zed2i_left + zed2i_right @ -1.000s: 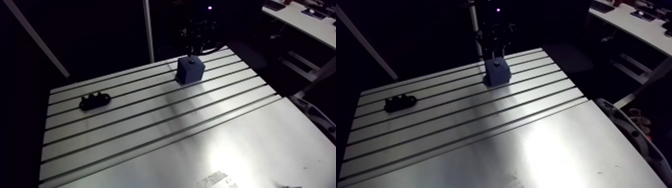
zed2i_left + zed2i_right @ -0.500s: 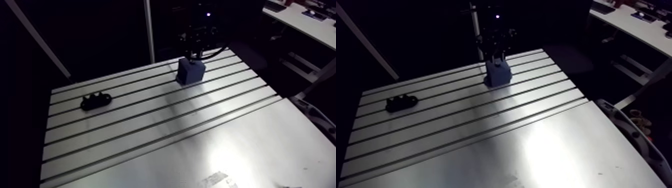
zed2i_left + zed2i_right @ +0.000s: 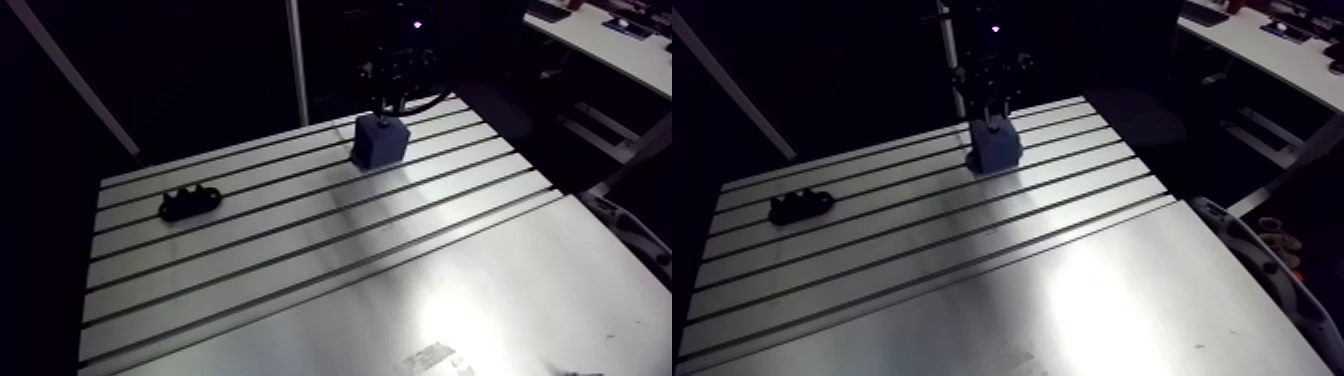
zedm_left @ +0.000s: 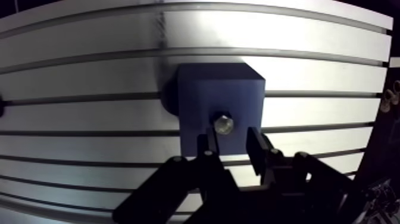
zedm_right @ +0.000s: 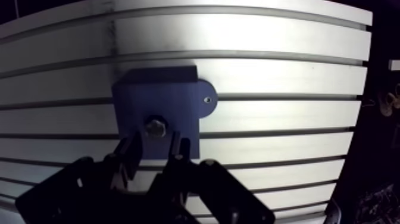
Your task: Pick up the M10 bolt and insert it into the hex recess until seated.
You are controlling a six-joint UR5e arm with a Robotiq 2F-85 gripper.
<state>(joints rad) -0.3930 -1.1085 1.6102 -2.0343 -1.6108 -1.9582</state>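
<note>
Nothing on the table has shifted since the earlier frames, and my gripper point(image 4: 233, 144) still hangs over the blue block point(image 3: 380, 140). The slotted aluminium table point(image 3: 300, 270) stretches broad and bare on the near side, and the block stands close to its far edge. A small black part point(image 3: 190, 203) lies well apart from the block, near a side edge. The fingers are spread and touch nothing. The M10 bolt point(image 4: 223, 124) shows its hex head in the block's top face, just ahead of the fingertips.

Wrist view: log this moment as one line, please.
bolt: in top of blue block, head showing | claw: open, fingers either side of bolt head | seated: cannot tell | blue block: on slotted table
</note>
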